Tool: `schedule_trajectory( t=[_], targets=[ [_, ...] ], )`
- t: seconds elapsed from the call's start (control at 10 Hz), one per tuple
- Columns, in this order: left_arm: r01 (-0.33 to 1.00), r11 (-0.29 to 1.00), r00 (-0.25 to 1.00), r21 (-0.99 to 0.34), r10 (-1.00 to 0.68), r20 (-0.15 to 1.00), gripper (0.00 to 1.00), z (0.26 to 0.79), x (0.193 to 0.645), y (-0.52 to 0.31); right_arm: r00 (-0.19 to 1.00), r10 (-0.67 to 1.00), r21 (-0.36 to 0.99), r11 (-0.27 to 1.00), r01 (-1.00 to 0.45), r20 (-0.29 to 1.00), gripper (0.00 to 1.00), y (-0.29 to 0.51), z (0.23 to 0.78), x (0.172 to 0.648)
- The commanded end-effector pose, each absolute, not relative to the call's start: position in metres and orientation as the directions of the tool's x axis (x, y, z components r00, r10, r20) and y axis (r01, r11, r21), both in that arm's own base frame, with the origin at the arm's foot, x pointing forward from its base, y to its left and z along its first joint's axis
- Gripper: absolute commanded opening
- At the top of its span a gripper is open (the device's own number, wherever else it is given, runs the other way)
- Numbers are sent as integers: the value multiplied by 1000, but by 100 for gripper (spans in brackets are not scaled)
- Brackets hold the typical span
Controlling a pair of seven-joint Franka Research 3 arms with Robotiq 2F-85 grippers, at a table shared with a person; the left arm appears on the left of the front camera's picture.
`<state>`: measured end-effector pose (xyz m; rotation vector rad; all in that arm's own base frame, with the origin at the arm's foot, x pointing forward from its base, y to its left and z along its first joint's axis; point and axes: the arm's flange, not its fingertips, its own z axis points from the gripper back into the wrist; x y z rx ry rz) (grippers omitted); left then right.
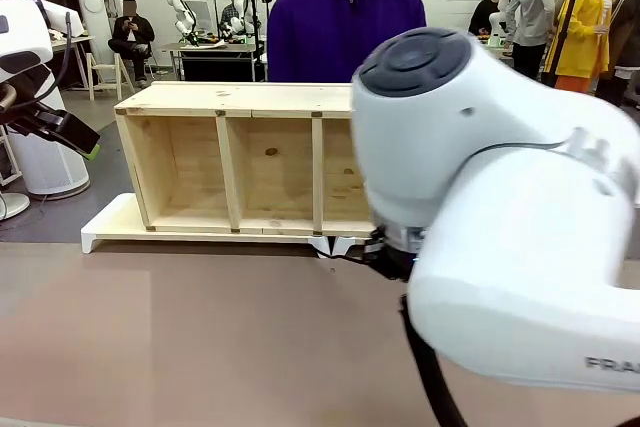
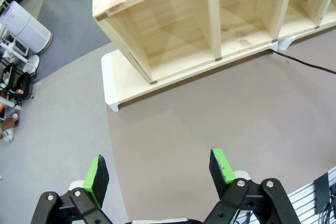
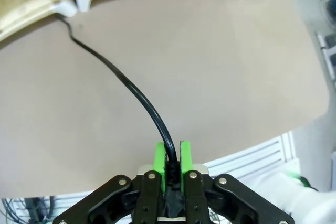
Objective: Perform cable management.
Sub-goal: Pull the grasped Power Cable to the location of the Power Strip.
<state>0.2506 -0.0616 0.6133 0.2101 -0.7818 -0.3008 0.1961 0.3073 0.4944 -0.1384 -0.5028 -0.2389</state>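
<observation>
The cable (image 3: 131, 90) is pinched between the green pads (image 3: 159, 157) of the right gripper (image 3: 172, 155), whose jaws are pressed together on it with the cord rising straight out between them; from there it sweeps in a long curve over the brown table (image 3: 226, 66) to the foot of the wooden shelf unit (image 1: 245, 157), where it kinks and ends at a small white bracket (image 3: 67, 8) under the shelf's front edge; whether it is clipped there or merely passes beneath, I cannot tell. The hold looks chosen so that the cord's free run can be steered, with the far end seemingly anchored at the bracket; the easy curve suggests slack rather than tension. In the front view the right arm (image 1: 500, 247) bulks over the table just before the shelf; the shelf, its open compartments facing the robot, stands on a pale wooden base board (image 1: 100, 232). The left gripper (image 2: 157, 170) hangs off to the left, above the table's corner and the floor beside it, jaws spread wide and holding nothing; it is probably parked clear until a second hold is wanted; a person in a purple hoodie (image 1: 345, 17) stands behind the shelf.
</observation>
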Motion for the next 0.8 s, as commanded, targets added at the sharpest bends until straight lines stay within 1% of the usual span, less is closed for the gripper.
schedule_trajectory(
  t=[0.0,0.4,0.7],
  targets=[
    [177,937,673,301,-338,658,100,613,251,-61,841,-238,-68,949,308,486,14,272,506,190],
    [177,937,673,301,-338,658,100,613,251,-61,800,-279,-72,926,371,531,14,218,529,187],
    [177,937,673,301,-338,658,100,613,251,-61,777,-296,-19,930,368,555,14,170,535,207]
  ],
)
